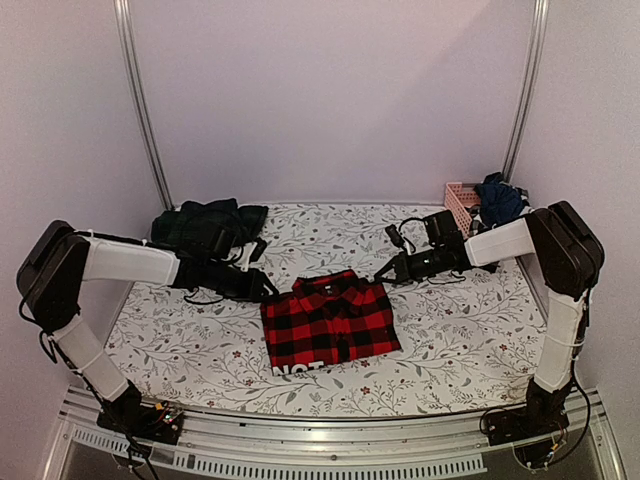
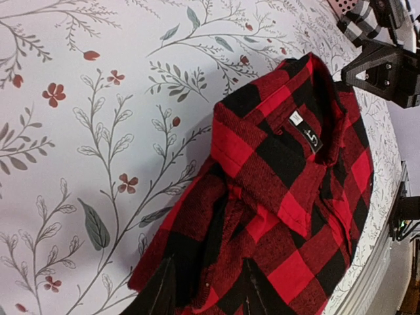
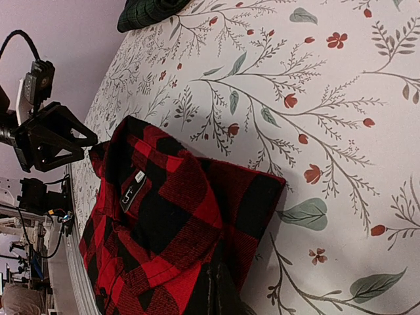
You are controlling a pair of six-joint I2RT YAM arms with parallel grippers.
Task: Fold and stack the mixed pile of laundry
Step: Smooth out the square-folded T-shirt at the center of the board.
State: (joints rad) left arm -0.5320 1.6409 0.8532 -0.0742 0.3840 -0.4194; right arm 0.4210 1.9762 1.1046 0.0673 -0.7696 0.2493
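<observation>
The red-and-black checked flannel shirt [image 1: 330, 320] lies folded in the middle of the table, collar towards the back. My left gripper [image 1: 268, 288] is at its left shoulder. In the left wrist view the left gripper [image 2: 207, 295] is partly open, its two dark fingers [image 2: 161, 292] just above the shirt and not yet gripping it. My right gripper [image 1: 385, 272] is at the right shoulder. Seen from the right wrist, the right gripper [image 3: 230, 295] is shut, its tips resting on the shirt [image 3: 170, 216] near the corner; I cannot see cloth between them.
A dark green tartan heap [image 1: 210, 225] lies at the back left, also visible as the tartan heap [image 3: 147, 10]. The pink basket [image 1: 460, 200] with dark navy clothes [image 1: 498, 198] stands at the back right. A leaf-patterned cloth [image 1: 180, 330] covers the table.
</observation>
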